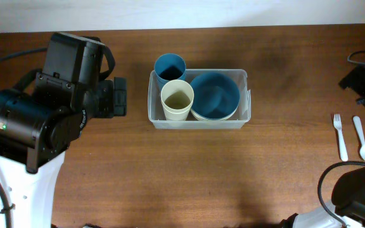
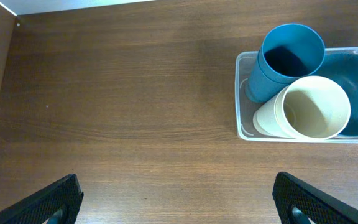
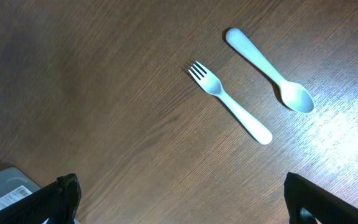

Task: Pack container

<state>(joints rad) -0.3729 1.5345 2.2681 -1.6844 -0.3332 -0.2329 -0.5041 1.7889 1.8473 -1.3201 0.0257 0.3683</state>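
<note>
Left pincer (image 2: 179, 208) and right pincer (image 3: 182, 205) both spread over open table (image 1: 170, 177); container (image 1: 198, 122) central, fork (image 1: 339, 136) seemingly near the right edge.

Clear rectangular plastic container (image 1: 198, 124) at table centre, long side left-right. Inside, left end: tall blue plastic cup (image 1: 170, 66) in the back corner, mouth overlapping the back rim; tall cream plastic cup (image 1: 177, 98) just in front of it, touching. Right part filled by round blue bowl (image 1: 215, 95), with a cream rim showing under its front edge. White plastic fork (image 1: 339, 136) and white plastic spoon (image 1: 361, 138) side by side, far right on brown wooden table (image 1: 170, 177), well apart from container. Black-and-white robot arm (image 1: 43, 120) left of container.
</note>
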